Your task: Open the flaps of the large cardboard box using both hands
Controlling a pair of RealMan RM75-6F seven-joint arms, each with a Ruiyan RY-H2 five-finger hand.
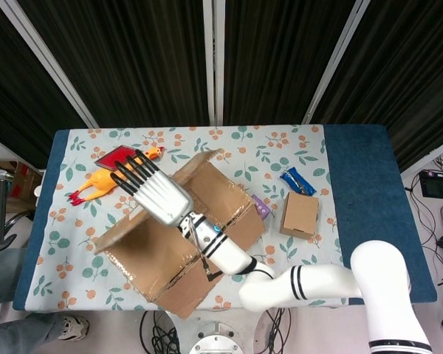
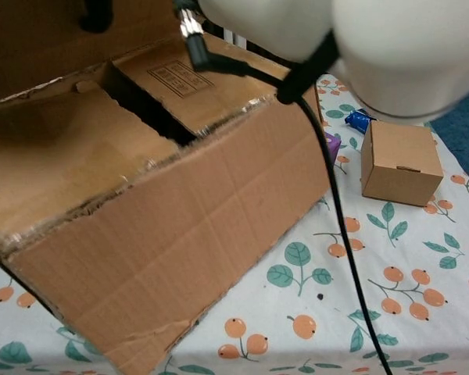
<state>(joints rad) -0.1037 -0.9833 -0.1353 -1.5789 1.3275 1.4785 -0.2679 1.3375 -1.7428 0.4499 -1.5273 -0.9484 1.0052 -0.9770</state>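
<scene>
We read the setting as a robotics lab test station. A table (image 1: 369,177) with a blue pad and a fruit-print cloth (image 1: 280,144) fills the middle of the head view. Black curtains (image 1: 148,59) with white frame struts (image 1: 214,59) close off the top. Bundled cables (image 1: 162,335) lie on the floor at bottom centre, more cabling (image 1: 437,184) at the right edge. A rubber chicken (image 1: 107,177) sits at upper left.

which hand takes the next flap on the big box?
Right, probably. The right hand is over the large cardboard box, at its raised far flap, with the inner flaps just beneath. The left hand shows in neither view.
</scene>
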